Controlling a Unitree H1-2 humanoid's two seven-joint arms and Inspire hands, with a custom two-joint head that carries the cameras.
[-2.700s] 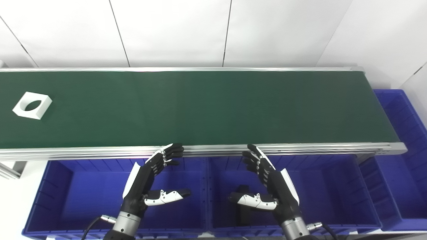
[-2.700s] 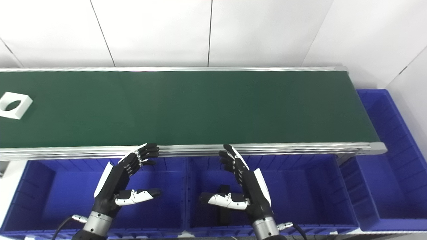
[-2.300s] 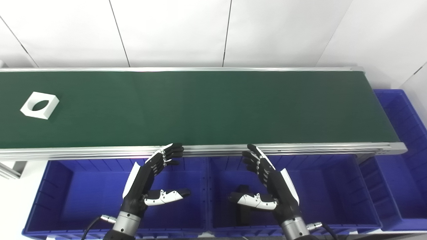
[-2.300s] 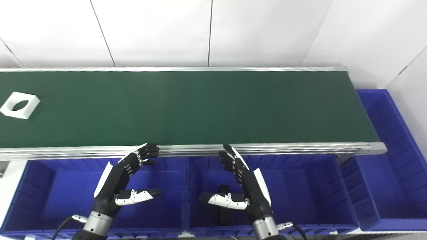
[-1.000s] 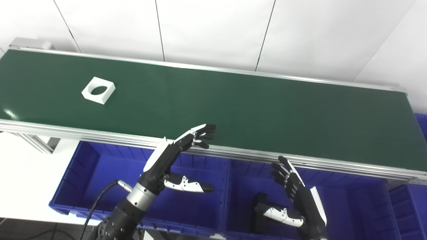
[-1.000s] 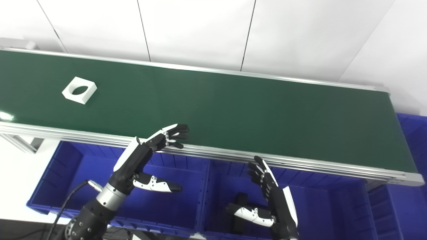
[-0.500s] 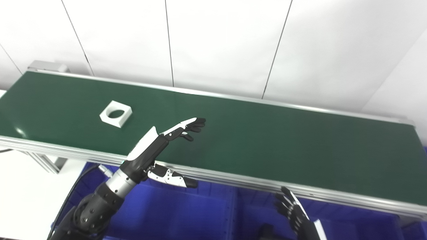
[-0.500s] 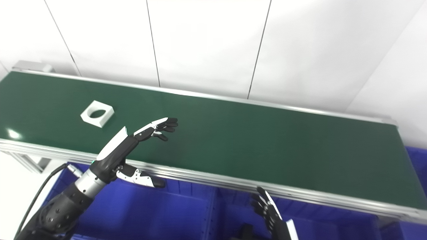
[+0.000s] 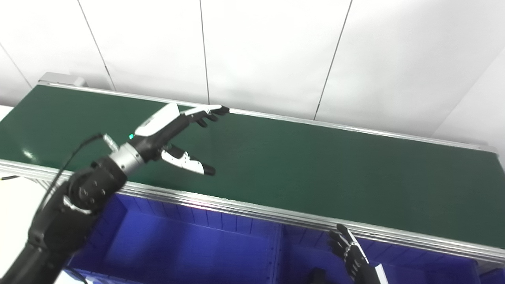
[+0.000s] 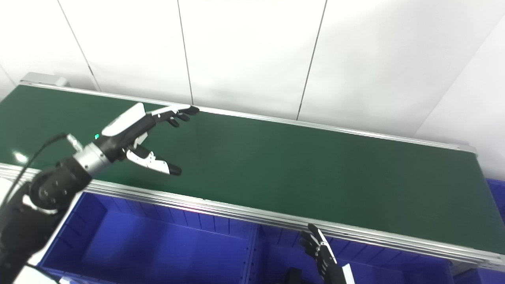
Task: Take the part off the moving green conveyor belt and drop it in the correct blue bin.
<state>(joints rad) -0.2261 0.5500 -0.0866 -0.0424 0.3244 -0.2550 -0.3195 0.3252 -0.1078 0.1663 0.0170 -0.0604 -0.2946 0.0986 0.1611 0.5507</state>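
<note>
The green conveyor belt (image 9: 315, 173) runs across the view. My left hand (image 9: 169, 130) is raised over its left part, open, with fingers stretched toward the far rail and thumb spread below. It holds nothing that I can see. The white square part with the round hole barely shows between palm and thumb; the hand covers the spot where it lay. Only the spread fingers of my right hand (image 9: 351, 256) show at the bottom edge, low in front of the belt over a blue bin (image 9: 189, 244). It is also empty.
Blue bins stand in a row below the belt's near aluminium rail (image 9: 276, 215). A divider wall (image 9: 276, 252) separates two of them. A dark object (image 9: 315, 273) peeks up at the bottom edge in the middle bin. A white panelled wall stands behind the belt.
The camera has turned left and up. My left hand has risen and reached out over the belt toward the far rail, now covering the white part. My right hand stays low.
</note>
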